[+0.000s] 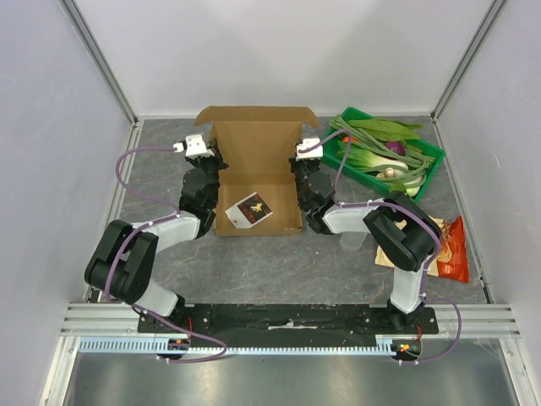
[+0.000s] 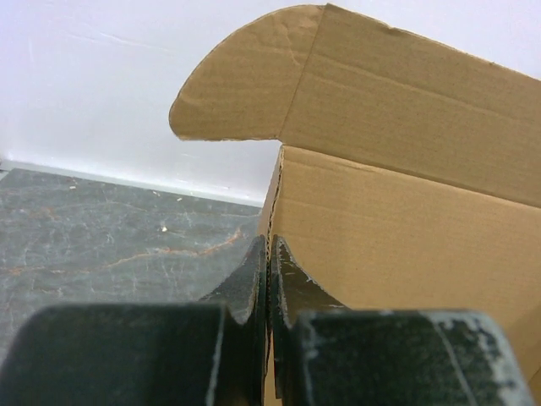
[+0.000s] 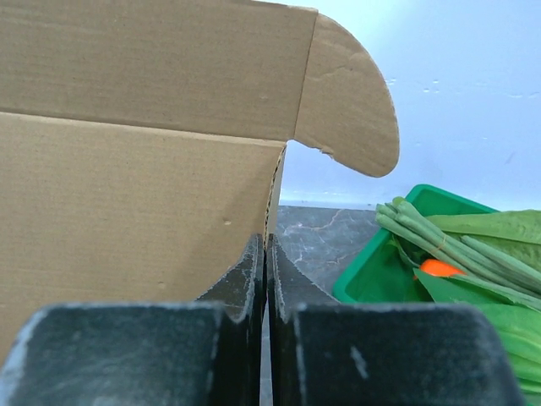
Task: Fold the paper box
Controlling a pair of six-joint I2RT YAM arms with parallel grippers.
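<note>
Two jaw pairs, left gripper (image 2: pixel 269 254) and right gripper (image 3: pixel 265 249), pinch shut on side walls of the paper box (image 1: pixel 258 152), likely light, stiff yet crushable.

Light: bright, even, diffuse, from above; white walls (image 1: pixel 279 51) evenly lit. Shadows: faint, soft-edged, inside the paper box (image 1: pixel 258 182) and on the table (image 1: pixel 287 262). Focus: top view sharp; 2 wrist views sharp on cardboard, blurred on near fingers (image 2: pixel 245 292).
</note>
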